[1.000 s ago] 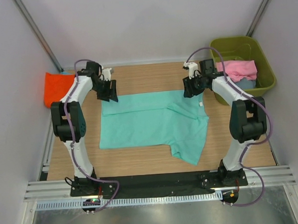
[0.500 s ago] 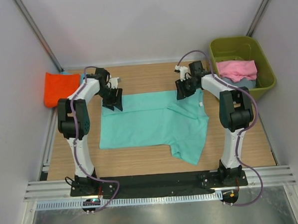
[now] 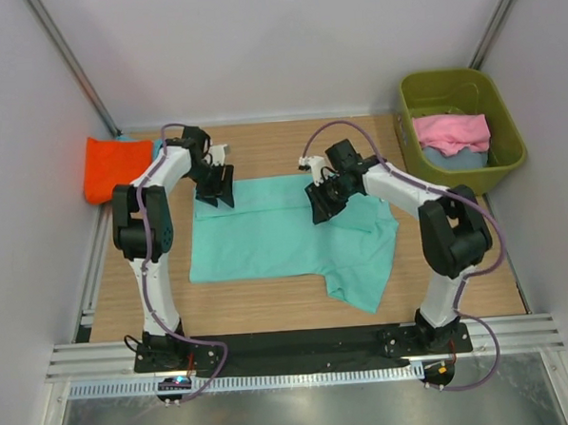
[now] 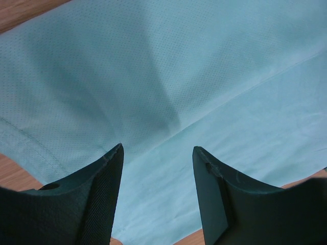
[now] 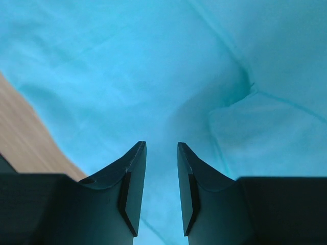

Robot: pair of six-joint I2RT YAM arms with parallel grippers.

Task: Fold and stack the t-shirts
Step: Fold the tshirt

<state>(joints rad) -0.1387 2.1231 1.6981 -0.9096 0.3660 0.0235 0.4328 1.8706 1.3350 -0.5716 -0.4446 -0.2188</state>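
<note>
Left end effector [image 4: 157, 148]: jaws apart, empty, above the far-left corner of the teal t-shirt [image 3: 266, 237]. Right end effector [image 5: 161, 145]: jaws narrowly apart, nothing pinched, over a crease near the far edge. The shirt lies flat on the table [image 3: 270, 308]. We judge it light and limp; pinch corners or edges.

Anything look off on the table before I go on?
Nothing spilled or damaged. The teal shirt lies uneven: its near-right part juts toward the arms' bases, past the rest of the hem. The pink shirt sits crumpled in the bin.

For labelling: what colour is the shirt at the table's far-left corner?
The shirt is bright orange; top external view shows it best.
</note>
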